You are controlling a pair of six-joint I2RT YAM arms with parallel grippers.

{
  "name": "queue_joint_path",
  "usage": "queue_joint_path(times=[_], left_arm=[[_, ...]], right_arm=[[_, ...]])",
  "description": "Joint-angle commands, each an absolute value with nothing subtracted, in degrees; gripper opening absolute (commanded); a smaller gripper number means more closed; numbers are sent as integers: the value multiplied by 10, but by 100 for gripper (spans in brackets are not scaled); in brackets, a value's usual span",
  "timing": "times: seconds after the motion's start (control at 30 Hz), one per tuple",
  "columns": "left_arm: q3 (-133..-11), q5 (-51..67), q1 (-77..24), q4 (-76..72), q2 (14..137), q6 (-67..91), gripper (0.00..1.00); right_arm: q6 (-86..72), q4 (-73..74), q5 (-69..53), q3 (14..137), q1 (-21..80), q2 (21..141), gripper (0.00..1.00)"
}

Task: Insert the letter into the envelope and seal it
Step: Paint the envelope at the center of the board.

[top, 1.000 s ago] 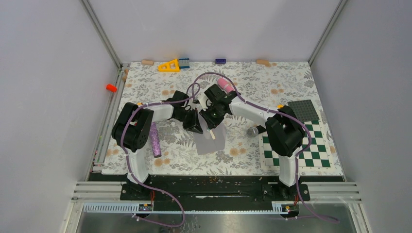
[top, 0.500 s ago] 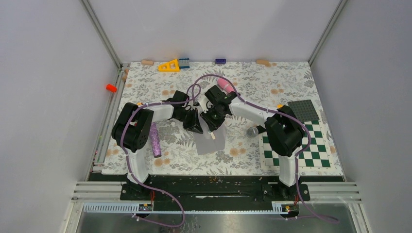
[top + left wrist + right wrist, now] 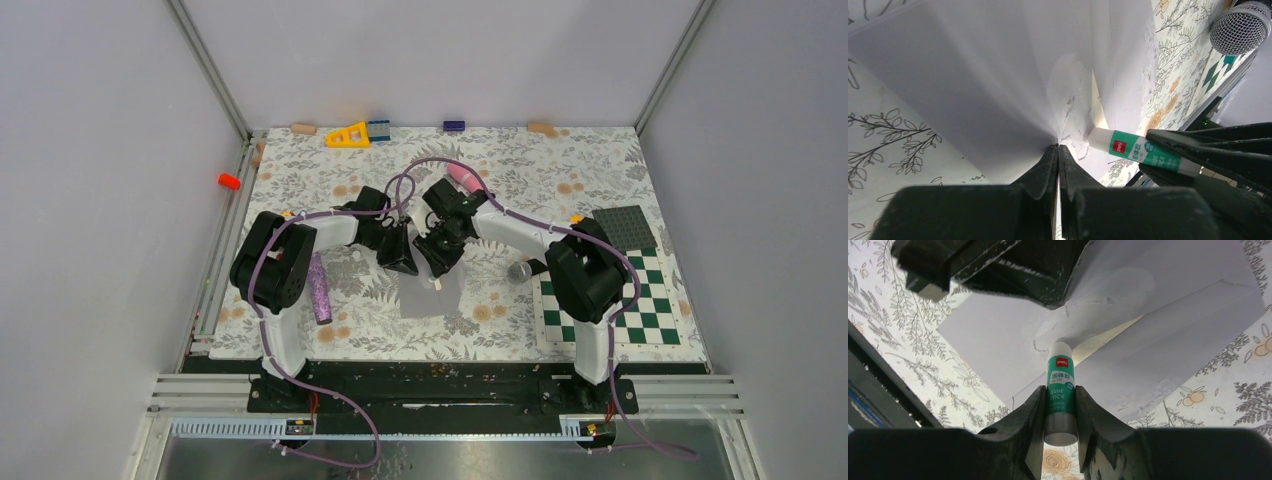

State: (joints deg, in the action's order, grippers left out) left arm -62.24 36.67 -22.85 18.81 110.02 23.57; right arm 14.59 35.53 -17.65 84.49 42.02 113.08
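Observation:
The pale grey envelope (image 3: pixel 430 297) lies on the floral table between the arms, and its pointed flap (image 3: pixel 998 75) is lifted. My left gripper (image 3: pixel 404 260) is shut and presses on the envelope. My right gripper (image 3: pixel 437 258) is shut on a green-and-white glue stick (image 3: pixel 1061 390), whose white tip (image 3: pixel 1062 349) touches the inside of the flap. The glue stick also shows in the left wrist view (image 3: pixel 1135 150). A cream edge (image 3: pixel 1108 337), likely the letter, shows in the envelope's opening.
A purple glitter cylinder (image 3: pixel 320 287) lies left of the envelope. A small microphone (image 3: pixel 519 270), the green-and-white checkerboard mat (image 3: pixel 640 300) and a dark grey baseplate (image 3: pixel 625 225) are to the right. A pink object (image 3: pixel 462 173) and toy blocks (image 3: pixel 349 135) sit further back.
The right gripper with the glue stick has edged slightly towards the table's front edge along the flap. The envelope has settled a little flatter. The left gripper still presses on the envelope.

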Motion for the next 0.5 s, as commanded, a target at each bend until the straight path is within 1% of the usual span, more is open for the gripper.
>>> queue_joint_path(times=[0.0,0.13,0.37,0.47], left_arm=[[-617,263,-237,188,1124,202,0],[-617,264,-238,187,1123,203,0],[-617,265,-242,187,1121,203,0],[-617,266,-243,187,1118,202,0]], right_arm=[[163,398,-203,837,430,1089,0],[173,409,-196,833,430,1085,0],[165,416,-236,831,433,1094,0],[161,416,-221,843,437,1111,0]])
